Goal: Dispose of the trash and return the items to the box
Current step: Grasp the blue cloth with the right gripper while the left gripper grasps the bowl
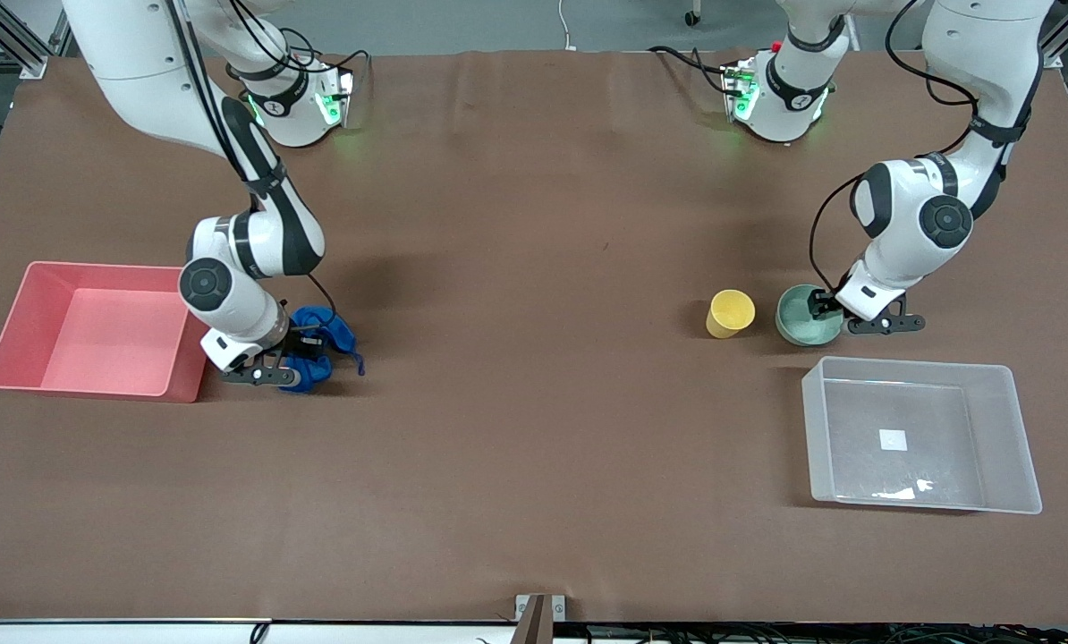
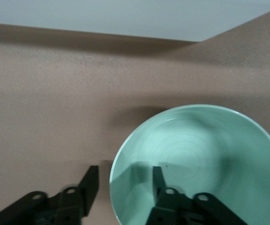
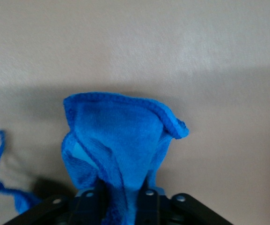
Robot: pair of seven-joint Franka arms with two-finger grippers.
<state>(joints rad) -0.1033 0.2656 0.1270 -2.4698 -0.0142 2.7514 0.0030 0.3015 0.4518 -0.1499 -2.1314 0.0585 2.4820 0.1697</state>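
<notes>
The translucent clear-white rectangular plastic bin (image 1: 999,394) sits nearest the camera, toward the left arm's end of the table. Just farther back, the left gripper (image 1: 826,305) straddles the rim of the pale mint-green round bowl (image 1: 802,317) – one finger (image 2: 159,180) inside, one outside, jaws still a bit apart. The small yellow plastic cup (image 1: 730,313) stands just beside the bowl. Down at the other end, the right gripper (image 1: 306,356) is pinched onto the wrinkly bright blue cloth rag (image 1: 326,333) – right next to the pink rectangular bin (image 1: 15,322).
</notes>
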